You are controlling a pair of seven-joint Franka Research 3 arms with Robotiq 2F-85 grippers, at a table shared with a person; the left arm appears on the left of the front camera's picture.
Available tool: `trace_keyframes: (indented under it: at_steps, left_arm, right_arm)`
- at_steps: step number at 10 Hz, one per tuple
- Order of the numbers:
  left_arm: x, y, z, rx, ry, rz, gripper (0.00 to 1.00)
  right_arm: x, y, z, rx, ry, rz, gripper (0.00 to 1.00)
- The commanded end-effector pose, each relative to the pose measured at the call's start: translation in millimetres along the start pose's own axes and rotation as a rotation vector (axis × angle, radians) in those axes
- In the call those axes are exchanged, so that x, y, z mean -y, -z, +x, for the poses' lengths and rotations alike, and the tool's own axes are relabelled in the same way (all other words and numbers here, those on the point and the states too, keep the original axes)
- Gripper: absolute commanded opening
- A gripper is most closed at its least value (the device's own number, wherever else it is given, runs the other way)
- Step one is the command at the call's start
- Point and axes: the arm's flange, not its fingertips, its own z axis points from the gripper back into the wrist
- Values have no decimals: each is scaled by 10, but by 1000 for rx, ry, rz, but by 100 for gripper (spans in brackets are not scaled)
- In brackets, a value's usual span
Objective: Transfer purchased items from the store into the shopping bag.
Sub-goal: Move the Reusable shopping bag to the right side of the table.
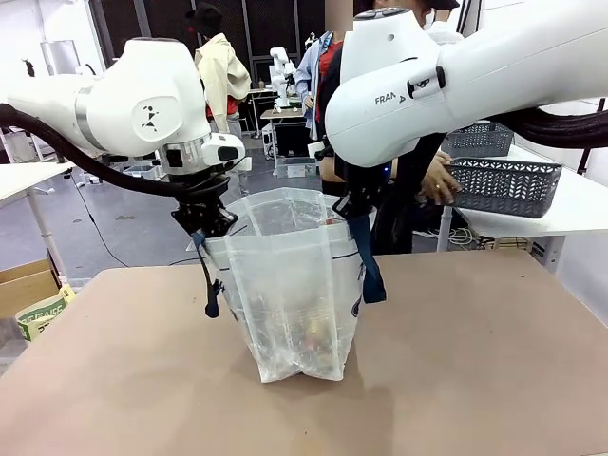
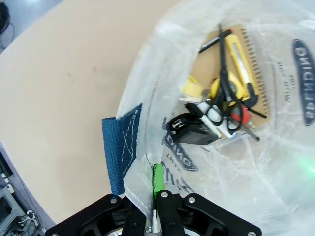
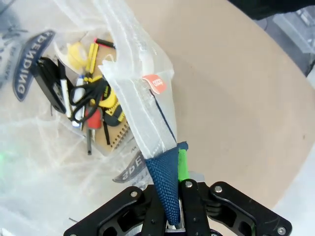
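Note:
The translucent white shopping bag (image 1: 290, 285) stands upright in the middle of the table, its mouth held wide. My left gripper (image 1: 204, 228) is shut on the bag's left rim (image 2: 147, 182) beside a navy strap handle (image 2: 120, 147). My right gripper (image 1: 353, 204) is shut on the right rim and its navy strap (image 3: 165, 182). Inside the bag lie a spiral notebook (image 2: 246, 64), black scissors (image 2: 229, 98), a yellow cutter and a black device (image 2: 189, 130). The dark grey mesh basket (image 1: 503, 185) is at the far right on a side table, where a person's hand (image 1: 439, 180) holds its near end.
A second grey basket (image 1: 480, 140) stands behind the first. The tan tabletop (image 1: 475, 370) spreads around the bag. A cardboard box (image 1: 24, 285) sits on the floor at the left. A person stands behind the bag.

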Motion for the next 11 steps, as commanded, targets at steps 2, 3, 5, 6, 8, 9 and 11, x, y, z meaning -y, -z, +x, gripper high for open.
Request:
trace_keyframes:
  at_steps: [2,3,5,6,8,9,11]
  left_arm:
    - [237,-31,94,17,-36,-119,0]
    - [278,-13,130,15,-63,-160,0]
    - [353,-6,201,17,-123,-224,0]
    - [373,-1,232,18,-135,-242,0]
    - [328,-6,180,5,-99,-211,0]
    - [328,-6,180,5,-99,-211,0]
    - [328,-6,180,5,-99,-211,0]
  right_arm:
    - [-147,46,163,68,96,18,0]
    - [-189,66,213,91,126,30,0]
    - [-277,114,254,124,144,20,0]
    - [-284,135,272,141,152,13,0]
    - [-231,143,224,124,166,-4,0]
    - [-250,113,245,111,135,40,0]
    - [-235,126,243,108,140,38,0]
